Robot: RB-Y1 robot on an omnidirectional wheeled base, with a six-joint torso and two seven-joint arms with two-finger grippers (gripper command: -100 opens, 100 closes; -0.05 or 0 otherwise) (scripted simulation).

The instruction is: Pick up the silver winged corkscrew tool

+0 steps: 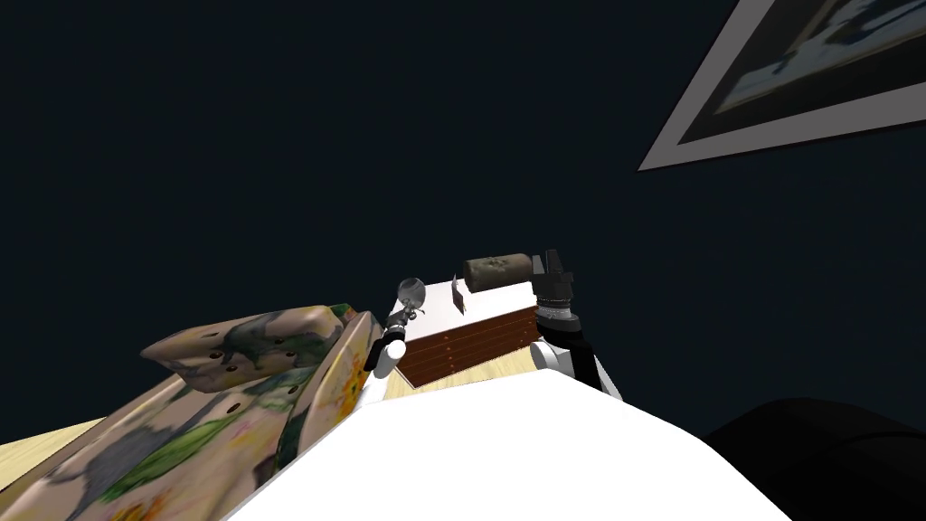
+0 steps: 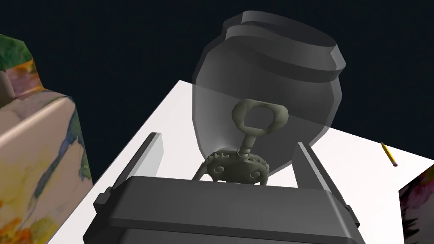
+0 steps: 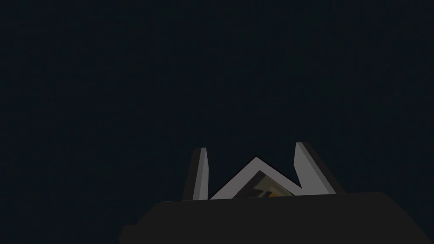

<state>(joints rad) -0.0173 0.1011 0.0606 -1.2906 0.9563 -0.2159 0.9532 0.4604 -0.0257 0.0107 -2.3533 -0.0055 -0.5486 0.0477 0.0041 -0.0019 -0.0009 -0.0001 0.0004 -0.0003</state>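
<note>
Left wrist view, corkscrew (image 2: pixel 235 167) between spread left jaws, right jaws likewise spread

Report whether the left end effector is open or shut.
Open: the left end effector has its fingers wide apart, the corkscrew between them, touching neither.

No legible text, labels or numbers anywhere

Right gripper (image 3: pixel 251 146) — its two fingers (image 3: pixel 307 169) wide apart
</note>
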